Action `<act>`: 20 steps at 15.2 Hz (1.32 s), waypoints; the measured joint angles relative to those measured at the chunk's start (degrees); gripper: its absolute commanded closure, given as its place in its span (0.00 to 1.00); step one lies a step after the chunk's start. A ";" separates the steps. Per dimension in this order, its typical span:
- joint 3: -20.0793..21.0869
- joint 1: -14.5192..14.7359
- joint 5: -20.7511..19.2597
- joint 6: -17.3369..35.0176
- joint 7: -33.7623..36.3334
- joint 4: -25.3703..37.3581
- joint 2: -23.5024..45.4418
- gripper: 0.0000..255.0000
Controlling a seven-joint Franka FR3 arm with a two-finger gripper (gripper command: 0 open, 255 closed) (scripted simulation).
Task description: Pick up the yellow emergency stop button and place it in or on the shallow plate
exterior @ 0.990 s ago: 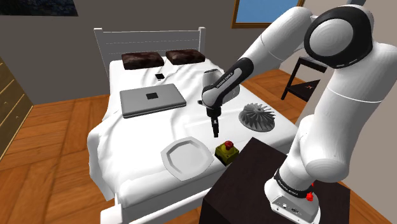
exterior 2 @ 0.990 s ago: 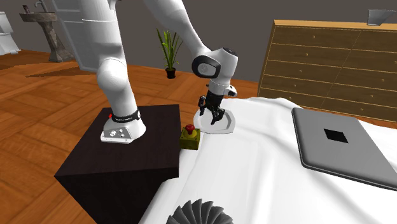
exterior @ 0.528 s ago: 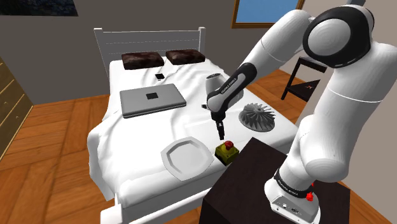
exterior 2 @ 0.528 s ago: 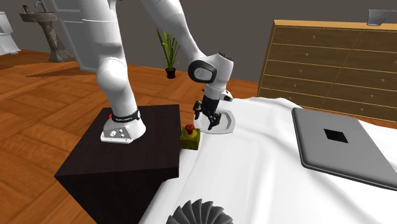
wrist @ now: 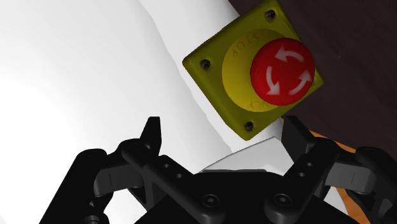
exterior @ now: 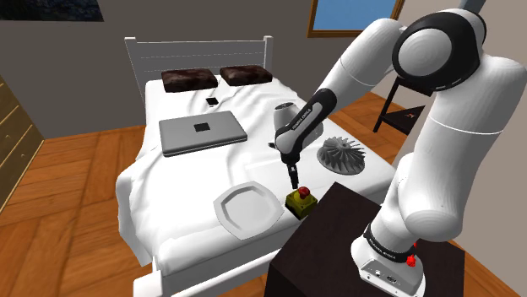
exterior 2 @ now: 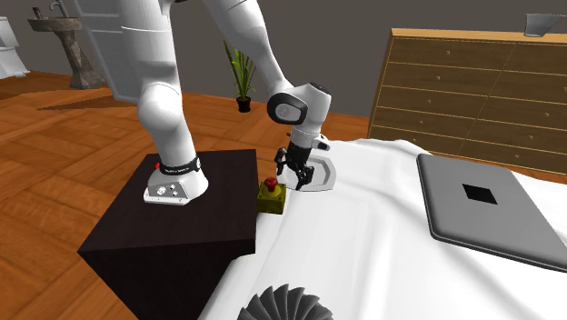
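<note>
Since a second ago the pincer (exterior: pixel 292 180) has slid toward the shoulder view's right and a little lower, closing on the yellow emergency stop button (exterior: pixel 300 200); button, plate and everything else on the bed lie as they did.

Now the pincer (exterior 2: pixel 293 171) hangs fingers-down just above the sheet, and in the second exterior view it stands just beside the button (exterior 2: pixel 271 194), above and to its right. From the wrist, the pincer (wrist: pixel 222 133) is spread wide with nothing between its fingers. The button (wrist: pixel 254 73) lies ahead of the fingertips, untouched, with its red cap facing up on the yellow box.

That button sits at the edge of the bed (exterior: pixel 160 181), close against the dark stand (exterior: pixel 338 245). The shallow plate (exterior: pixel 247 209), white, lies on the sheet near it, toward the shoulder view's left. In the second exterior view the plate (exterior 2: pixel 325 175) shows partly behind the pincer.

Farther off on the bed rest a grey finned wheel (exterior: pixel 341 155), a closed grey laptop (exterior: pixel 203 132) and two dark pillows (exterior: pixel 187 79) by the headboard. A wooden dresser (exterior 2: pixel 472 91) stands beyond the bed (exterior 2: pixel 363 245).
</note>
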 measured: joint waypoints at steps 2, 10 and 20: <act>0.00 0.00 0.01 0.03 0.00 -0.01 0.01 1.00; 0.00 0.00 0.01 0.04 0.00 -0.01 0.02 1.00; -1.78 -5.07 -14.73 17.49 3.34 -22.94 -21.29 0.00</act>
